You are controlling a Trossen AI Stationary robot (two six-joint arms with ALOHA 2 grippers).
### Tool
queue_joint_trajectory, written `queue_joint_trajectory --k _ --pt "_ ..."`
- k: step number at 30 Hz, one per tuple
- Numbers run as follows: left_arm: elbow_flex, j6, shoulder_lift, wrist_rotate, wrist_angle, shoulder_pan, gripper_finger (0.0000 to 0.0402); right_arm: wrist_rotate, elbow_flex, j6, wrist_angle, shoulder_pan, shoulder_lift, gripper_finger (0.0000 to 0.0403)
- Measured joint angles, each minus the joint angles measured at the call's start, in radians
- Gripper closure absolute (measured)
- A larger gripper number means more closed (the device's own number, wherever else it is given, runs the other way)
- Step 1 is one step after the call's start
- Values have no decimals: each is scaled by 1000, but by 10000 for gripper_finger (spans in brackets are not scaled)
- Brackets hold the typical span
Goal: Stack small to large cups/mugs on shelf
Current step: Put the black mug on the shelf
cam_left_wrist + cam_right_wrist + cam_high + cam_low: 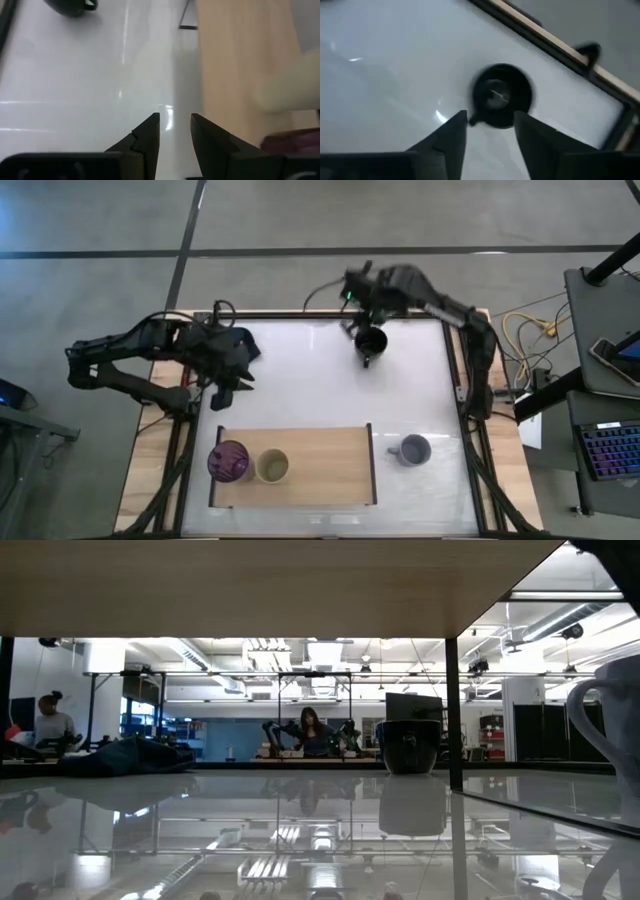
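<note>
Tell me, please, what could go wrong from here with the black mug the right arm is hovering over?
1. The right gripper hangs over the black mug with open jaws; its handle sits close to one of them, so a descent might clip it and tip the mug.
2. That mug stands near the table's far edge; a nudge could push it off.
3. On the shelf, the purple tumbler and beige cup stand close together, so a careless placement could bump them.
</note>
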Motion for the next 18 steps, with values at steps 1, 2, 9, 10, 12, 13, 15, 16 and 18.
queue_joint_trajectory --k 1,2,9,10,12,13,15,16,18 --pt "0 17 0 -1 0 9 307 -18 -13 -10 2 -43 1 232" --pt "-1 35 0 -2 0 18 307 -40 -28 -25 3 -83 1 224" --pt "-5 149 -27 -4 -1 135 307 -228 -265 -100 80 -270 17 204" --pt "-5 163 -34 -4 0 158 307 -240 -304 -106 98 -276 15 204" --pt "-7 186 -44 -1 -1 203 307 -248 -379 -112 129 -281 13 204" --pt "-8 200 -47 6 0 224 307 -252 -412 -116 148 -281 15 204" --pt "-11 224 -50 28 0 261 307 -268 -469 -119 190 -281 15 204" --pt "-13 232 -50 32 0 276 307 -282 -490 -122 210 -280 15 204" --pt "-20 253 -47 37 0 302 307 -300 -530 -122 258 -280 14 204"
